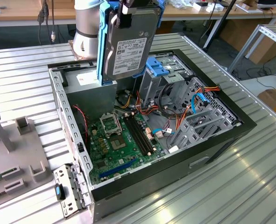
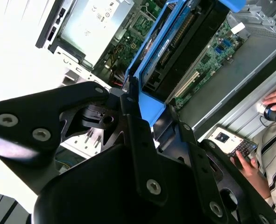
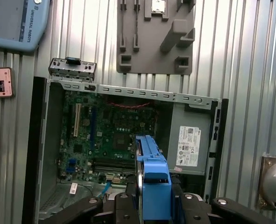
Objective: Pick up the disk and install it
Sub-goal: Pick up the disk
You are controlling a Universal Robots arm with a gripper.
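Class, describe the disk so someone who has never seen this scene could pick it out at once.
Find the open black desktop computer case on the ribbed metal table. Above it, the gripper holds a flat silver-grey metal disk upright. Unlike the grey power-supply box below, it has a bright blue plastic frame.

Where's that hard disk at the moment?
In the exterior view the disk is held upright by the gripper at the top centre, above the open computer case, near its grey power-supply box.
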